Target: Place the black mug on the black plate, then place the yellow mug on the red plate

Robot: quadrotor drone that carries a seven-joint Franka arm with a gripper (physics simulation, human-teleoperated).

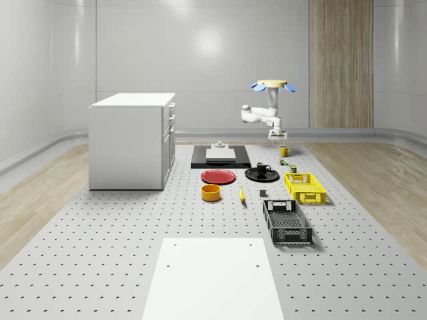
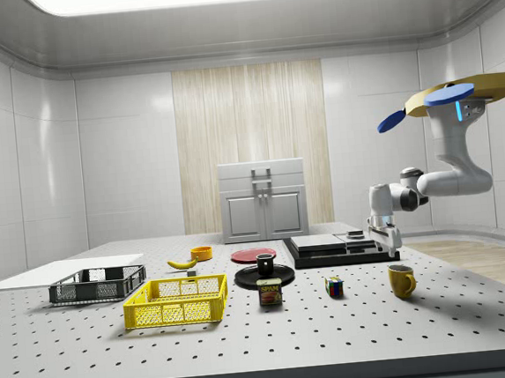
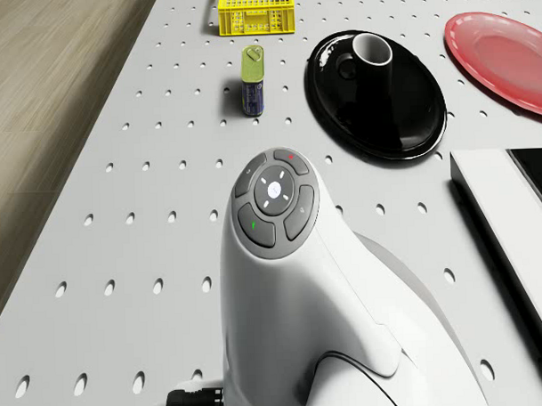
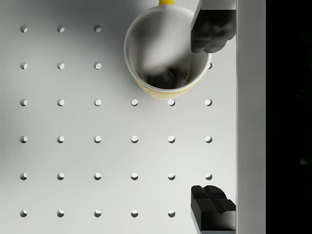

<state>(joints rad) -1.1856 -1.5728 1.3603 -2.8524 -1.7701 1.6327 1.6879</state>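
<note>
Jaws spread wide, empty, above the yellow mug (image 4: 165, 58).

Gripper (image 4: 212, 122) hangs off-centre: one finger (image 4: 209, 29) over the mug's rim, upper middle of the wrist frame, the other well apart. Drone (image 2: 461, 95) hovers upper right in the side frame. Black mug (image 1: 262, 168) already sits on black plate (image 1: 262, 175); red plate (image 1: 219, 177) centre frame, bare. Risk: descending now, the finger strikes the rim and tips the mug.
</note>
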